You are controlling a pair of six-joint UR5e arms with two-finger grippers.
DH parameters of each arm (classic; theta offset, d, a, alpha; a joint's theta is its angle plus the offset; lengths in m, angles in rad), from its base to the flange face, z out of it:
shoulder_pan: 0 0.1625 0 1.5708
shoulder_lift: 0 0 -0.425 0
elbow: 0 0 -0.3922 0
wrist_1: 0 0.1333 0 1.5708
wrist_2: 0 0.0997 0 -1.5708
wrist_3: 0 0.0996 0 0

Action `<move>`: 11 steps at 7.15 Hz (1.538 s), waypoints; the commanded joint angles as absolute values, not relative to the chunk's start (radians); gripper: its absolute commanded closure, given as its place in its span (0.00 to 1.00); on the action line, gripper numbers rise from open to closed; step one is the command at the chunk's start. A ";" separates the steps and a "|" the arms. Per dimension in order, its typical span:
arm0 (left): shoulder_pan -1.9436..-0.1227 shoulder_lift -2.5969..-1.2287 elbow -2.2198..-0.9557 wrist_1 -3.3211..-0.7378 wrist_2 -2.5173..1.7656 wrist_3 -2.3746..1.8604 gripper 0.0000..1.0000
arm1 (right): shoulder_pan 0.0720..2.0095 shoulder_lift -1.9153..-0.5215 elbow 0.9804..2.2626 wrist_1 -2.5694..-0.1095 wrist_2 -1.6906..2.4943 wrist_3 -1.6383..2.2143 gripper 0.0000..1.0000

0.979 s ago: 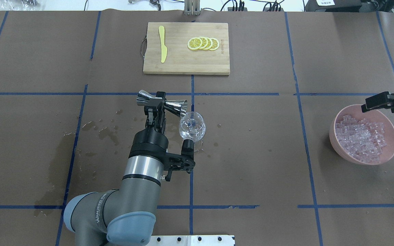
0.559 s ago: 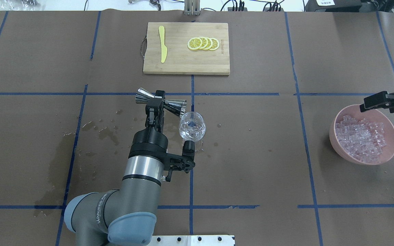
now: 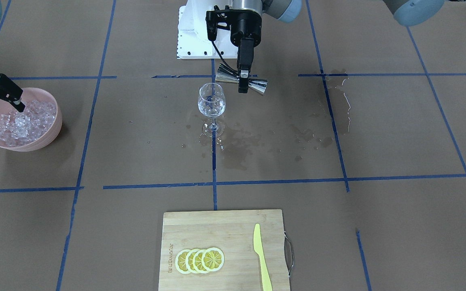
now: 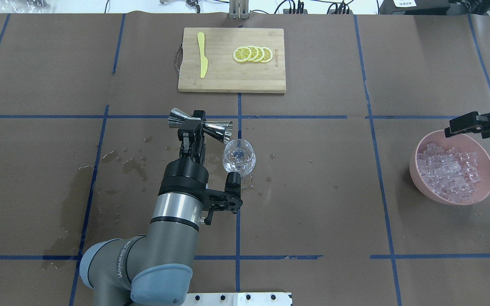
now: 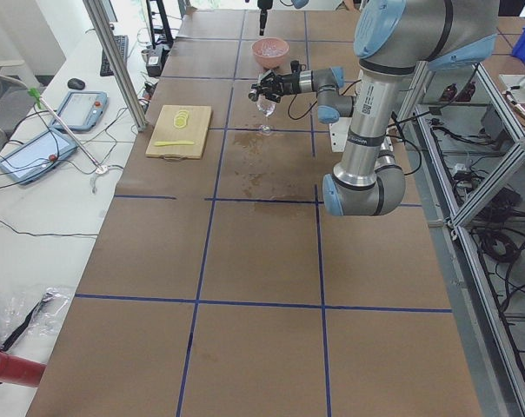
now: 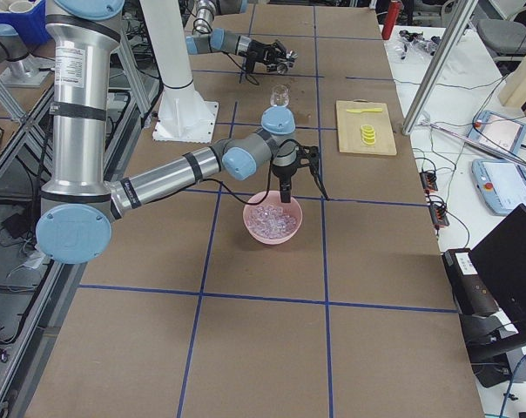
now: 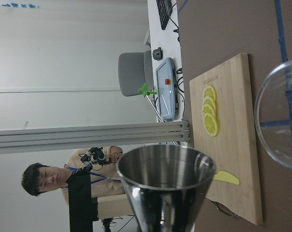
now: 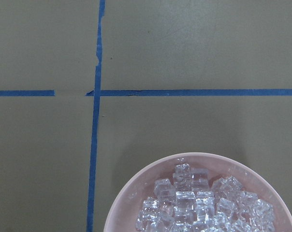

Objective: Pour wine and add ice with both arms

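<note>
My left pincer (image 4: 197, 121) is pinching the waist of a steel jigger (image 4: 218, 130), which lies level with one mouth facing 3 o'clock in the overhead view. That mouth is right by the rim of the stemmed glass (image 4: 239, 156), which stands upright at the jigger's 4 o'clock; I can't tell whether they touch. Wet stains darken the desk (image 4: 313, 191) from the glass out toward 9 o'clock. Far off at the desk's 3 o'clock, my right pincer (image 4: 457, 127) hangs over the 12 o'clock rim of the pink bowl (image 4: 413, 168). It is cut off at the frame edge, so I cannot tell whether it is spread or pressed together. The ice (image 4: 451, 172) is piled inside that bowl. At 12 o'clock a bamboo cutting board (image 4: 228, 80) carries four overlapping lemon slices (image 4: 253, 54) and a yellow knife (image 4: 203, 55).
</note>
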State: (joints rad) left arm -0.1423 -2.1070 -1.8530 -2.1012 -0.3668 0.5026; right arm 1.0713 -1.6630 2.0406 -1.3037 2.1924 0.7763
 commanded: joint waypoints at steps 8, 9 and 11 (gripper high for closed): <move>-0.166 -2.001 -1.859 -2.454 -0.399 -0.168 1.00 | 1.012 -1.755 2.043 -1.206 2.082 0.778 0.00; -0.178 -1.971 -1.861 -2.494 -0.419 -0.278 1.00 | 1.011 -1.756 2.043 -1.206 2.077 0.778 0.00; -0.201 -1.900 -1.861 -2.536 -0.434 -0.469 1.00 | 1.005 -1.755 2.043 -1.206 2.077 0.778 0.00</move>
State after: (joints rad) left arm -0.1842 -1.9503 -1.8604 -2.5134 -0.4238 -0.3565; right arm 1.0086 -1.7550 2.0433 -1.2058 2.0777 0.7778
